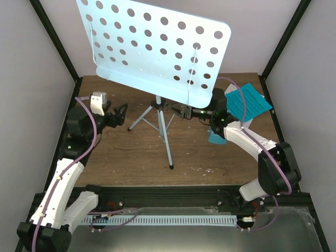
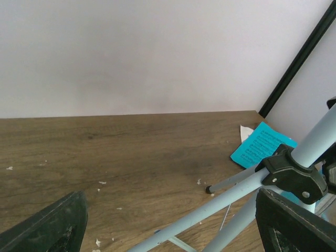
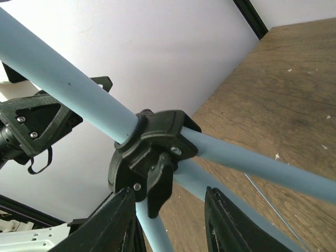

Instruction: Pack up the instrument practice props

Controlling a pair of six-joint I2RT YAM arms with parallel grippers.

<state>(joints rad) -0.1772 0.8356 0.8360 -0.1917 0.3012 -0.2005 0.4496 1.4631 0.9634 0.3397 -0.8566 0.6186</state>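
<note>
The pale blue perforated music stand (image 1: pixel 157 47) stands mid-table on thin tripod legs (image 1: pixel 167 139). My right gripper (image 1: pixel 181 112) reaches the tripod's black hub (image 3: pixel 152 152) from the right. In the right wrist view the right gripper (image 3: pixel 168 191) is narrowly open, its fingers either side of the hub's lever, with a gap on the right side. My left gripper (image 1: pixel 123 111) hovers left of the tripod, wide open (image 2: pixel 170 197) and empty, with the legs (image 2: pixel 220 202) ahead. Cyan music sheets (image 1: pixel 248 102) lie at the back right. A small teal object (image 1: pixel 214 137) sits mostly hidden under my right wrist.
Pale walls and black frame posts (image 1: pixel 52 37) close in the table on three sides. A black rail (image 1: pixel 168 197) runs along the near edge between the arm bases. White crumbs (image 2: pixel 100 184) dot the wooden top.
</note>
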